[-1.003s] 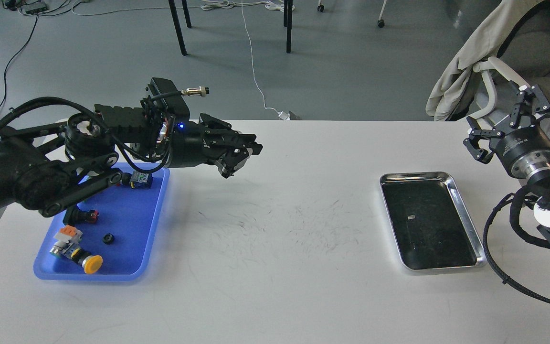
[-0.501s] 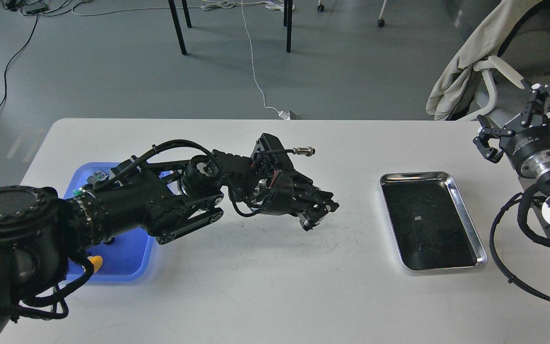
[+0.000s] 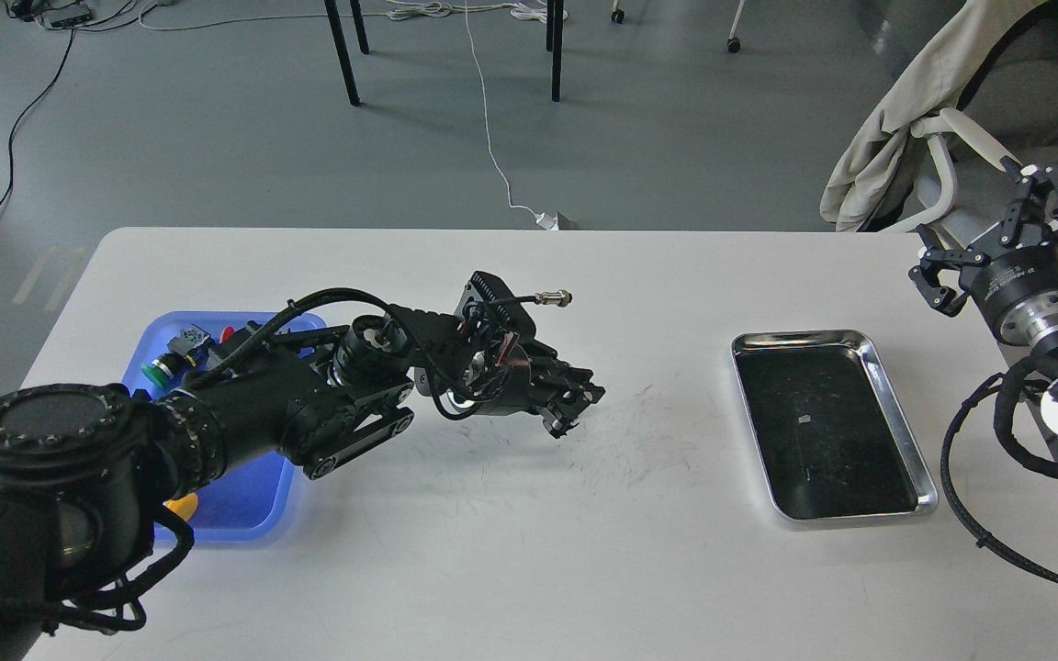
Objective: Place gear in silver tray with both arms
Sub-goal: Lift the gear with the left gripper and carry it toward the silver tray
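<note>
head view: shiny, scratched silver tray [image 3: 896, 431]

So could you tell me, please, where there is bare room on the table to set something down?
Bare patches: between the left gripper and the silver tray, the middle of the near edge of the table, and the far strip. The silver tray looks nearly empty. Crowded: the blue tray, full of parts and covered by the left arm.

White table [image 3: 511, 551] w/ scuff marks, blue plastic tray [image 3: 244, 500] at left holding green button [image 3: 158, 371] & yellow part [image 3: 182, 503], beige jacket [image 3: 896, 119] on chair, floor cables [image 3: 490, 138].
</note>
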You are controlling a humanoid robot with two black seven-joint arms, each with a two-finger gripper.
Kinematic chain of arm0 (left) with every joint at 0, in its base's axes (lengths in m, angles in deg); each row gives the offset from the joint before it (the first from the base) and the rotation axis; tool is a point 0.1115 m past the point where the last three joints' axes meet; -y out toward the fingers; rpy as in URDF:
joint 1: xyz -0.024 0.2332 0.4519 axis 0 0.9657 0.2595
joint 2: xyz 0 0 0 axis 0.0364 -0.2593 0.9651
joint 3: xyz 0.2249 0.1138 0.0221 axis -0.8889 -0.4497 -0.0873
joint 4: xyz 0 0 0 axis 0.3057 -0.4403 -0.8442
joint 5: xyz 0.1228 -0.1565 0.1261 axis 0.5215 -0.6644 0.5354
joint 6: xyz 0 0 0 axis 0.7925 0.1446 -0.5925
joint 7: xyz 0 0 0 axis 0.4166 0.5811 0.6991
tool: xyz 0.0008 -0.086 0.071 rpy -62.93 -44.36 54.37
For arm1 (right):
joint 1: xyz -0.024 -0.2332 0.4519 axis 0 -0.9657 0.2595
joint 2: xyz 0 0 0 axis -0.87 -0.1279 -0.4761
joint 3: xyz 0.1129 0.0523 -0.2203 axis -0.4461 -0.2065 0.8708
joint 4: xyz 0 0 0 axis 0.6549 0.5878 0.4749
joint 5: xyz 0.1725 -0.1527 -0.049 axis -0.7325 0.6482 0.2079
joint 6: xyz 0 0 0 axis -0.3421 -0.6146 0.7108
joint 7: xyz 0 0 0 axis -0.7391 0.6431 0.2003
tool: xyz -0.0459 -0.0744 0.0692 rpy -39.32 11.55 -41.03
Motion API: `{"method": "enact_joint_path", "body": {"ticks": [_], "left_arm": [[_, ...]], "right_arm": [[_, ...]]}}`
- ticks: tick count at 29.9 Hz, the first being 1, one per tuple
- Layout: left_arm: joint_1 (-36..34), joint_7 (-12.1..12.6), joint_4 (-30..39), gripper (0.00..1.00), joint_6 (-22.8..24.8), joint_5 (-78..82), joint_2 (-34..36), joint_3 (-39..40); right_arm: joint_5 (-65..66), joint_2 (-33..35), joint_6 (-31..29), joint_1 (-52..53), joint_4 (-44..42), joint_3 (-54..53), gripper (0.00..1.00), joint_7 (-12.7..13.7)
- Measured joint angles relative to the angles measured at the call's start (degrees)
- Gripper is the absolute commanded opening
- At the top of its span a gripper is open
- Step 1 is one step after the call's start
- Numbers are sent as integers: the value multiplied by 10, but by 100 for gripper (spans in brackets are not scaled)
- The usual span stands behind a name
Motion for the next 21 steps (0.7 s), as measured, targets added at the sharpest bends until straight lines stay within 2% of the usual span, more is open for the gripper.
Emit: {"method": "enact_joint_path", "body": {"ticks": [11,21], "left_arm": [[2,0,9,14,-10,-23,0,2],[4,0,57,15,-33,-29,0,3]], "right_arm": [[0,0,0,-4,0,1,99,0],[1,2,0,-5,0,3,99,-1]]}}
